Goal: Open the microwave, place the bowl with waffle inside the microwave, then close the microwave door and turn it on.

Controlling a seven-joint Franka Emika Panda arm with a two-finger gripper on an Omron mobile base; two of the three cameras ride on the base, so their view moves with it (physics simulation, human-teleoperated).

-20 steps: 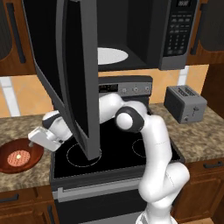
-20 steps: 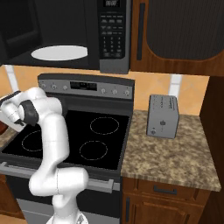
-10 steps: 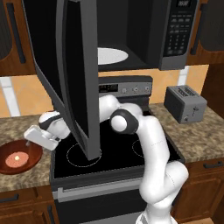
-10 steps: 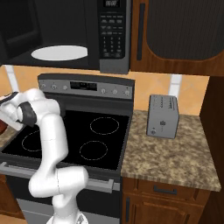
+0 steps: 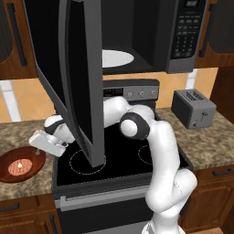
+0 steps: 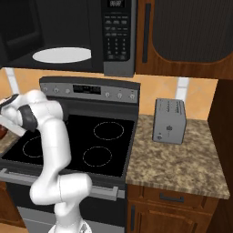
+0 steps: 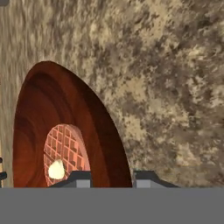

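Observation:
The microwave (image 5: 183, 36) hangs above the stove, and its door (image 5: 77, 77) stands swung wide open toward me. The bowl with waffle (image 5: 20, 167) rests on the granite counter left of the stove; it is reddish-brown, with the pale gridded waffle (image 7: 65, 151) at its centre. My gripper (image 5: 39, 153) reaches low past the door to the bowl's right rim. In the hand view my gripper (image 7: 111, 179) has its jaws drawn in on the near rim of the bowl (image 7: 57, 131), one fingertip inside and one outside.
A white turntable plate (image 5: 116, 58) lies in the microwave cavity. The black stove top (image 5: 123, 155) sits below it, with its control panel (image 6: 91, 88) behind. A grey toaster (image 5: 194, 107) stands on the right counter. The open door hangs over the stove's left side.
The hand has stayed at about the same height, and the jaws have come together from wide open onto the bowl's rim. The bowl has not moved.

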